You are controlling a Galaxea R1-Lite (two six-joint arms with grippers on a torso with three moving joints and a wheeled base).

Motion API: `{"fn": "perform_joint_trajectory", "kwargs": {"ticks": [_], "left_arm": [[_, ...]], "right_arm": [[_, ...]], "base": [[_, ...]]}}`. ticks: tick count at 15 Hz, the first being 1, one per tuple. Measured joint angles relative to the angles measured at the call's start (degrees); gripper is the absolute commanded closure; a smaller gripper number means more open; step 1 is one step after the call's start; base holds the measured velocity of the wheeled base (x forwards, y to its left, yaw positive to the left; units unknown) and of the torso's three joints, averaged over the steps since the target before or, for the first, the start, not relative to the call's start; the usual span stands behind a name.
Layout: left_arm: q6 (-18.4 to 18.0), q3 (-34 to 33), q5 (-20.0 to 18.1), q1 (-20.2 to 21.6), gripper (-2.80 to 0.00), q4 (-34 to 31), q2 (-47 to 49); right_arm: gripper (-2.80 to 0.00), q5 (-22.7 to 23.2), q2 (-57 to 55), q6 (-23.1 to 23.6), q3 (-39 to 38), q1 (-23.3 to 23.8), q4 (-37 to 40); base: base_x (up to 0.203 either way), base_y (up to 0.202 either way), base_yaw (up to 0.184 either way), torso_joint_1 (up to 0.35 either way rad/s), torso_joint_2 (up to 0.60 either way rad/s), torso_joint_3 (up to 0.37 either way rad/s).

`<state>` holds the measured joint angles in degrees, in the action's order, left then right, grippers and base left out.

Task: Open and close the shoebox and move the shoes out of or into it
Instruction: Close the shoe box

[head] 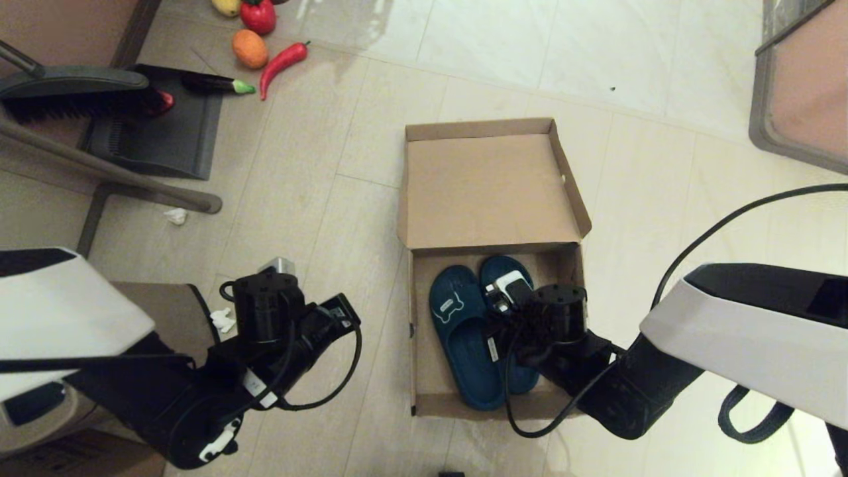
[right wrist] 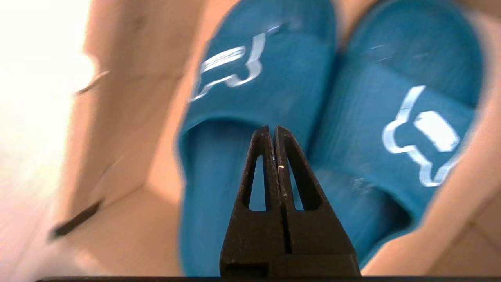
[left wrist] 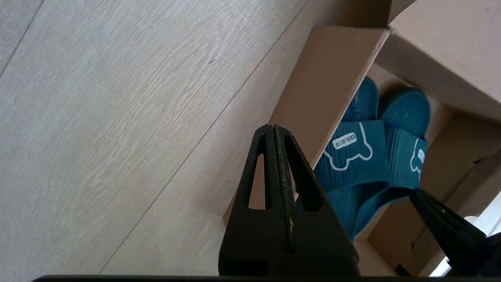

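The brown shoebox (head: 413,331) stands open on the floor, its lid (head: 490,192) folded back away from me. Both teal slippers lie side by side inside it, toes toward the lid: one (head: 464,331) in plain sight, the other (head: 509,266) mostly hidden under my right arm. My right gripper (right wrist: 273,127) is shut and empty, hovering low over the slippers (right wrist: 254,78) (right wrist: 411,117), above the seam between them. My left gripper (left wrist: 273,126) is shut and empty too, held outside the box beside its left wall (left wrist: 332,78). The slippers' logo straps (left wrist: 352,149) show past that wall.
Toy vegetables (head: 265,46) lie at the far left, next to a dark dustpan (head: 165,126) and brush (head: 73,89). A scrap of crumpled paper (head: 175,215) rests on the tiles. A taupe bin (head: 159,305) sits under my left arm. Furniture (head: 801,86) stands far right.
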<state>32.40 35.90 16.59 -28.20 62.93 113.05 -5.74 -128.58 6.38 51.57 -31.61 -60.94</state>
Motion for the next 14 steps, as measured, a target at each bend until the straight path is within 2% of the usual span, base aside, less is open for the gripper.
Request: {"fn": "perform_joint_trajectory", "kwargs": {"ticks": [4, 5, 9, 14], "left_arm": [[0.0, -0.02, 0.0, -0.02, 0.0, 0.02, 0.57], [0.0, -0.02, 0.0, -0.02, 0.0, 0.0, 0.59], [-0.01, -0.15, 0.0, 0.2, 0.0, 0.0, 0.46], [-0.68, -0.01, -0.02, 0.5, 0.0, -0.01, 0.59]], "right_arm": [[0.0, 6.27, 3.0, -2.17, 0.22, -0.02, 9.3], [0.0, 6.68, 3.18, -2.19, 0.3, -0.02, 10.41], [0.0, 6.19, -0.28, -2.29, 3.35, -0.02, 10.64], [0.0, 1.65, -8.39, -2.28, 15.09, -0.02, 11.98]], "base": [[0.0, 0.0, 0.0, 0.0, 0.0, 0.0], [0.0, 0.0, 0.0, 0.0, 0.0, 0.0], [0.0, 0.0, 0.0, 0.0, 0.0, 0.0], [0.0, 0.0, 0.0, 0.0, 0.0, 0.0]]}}
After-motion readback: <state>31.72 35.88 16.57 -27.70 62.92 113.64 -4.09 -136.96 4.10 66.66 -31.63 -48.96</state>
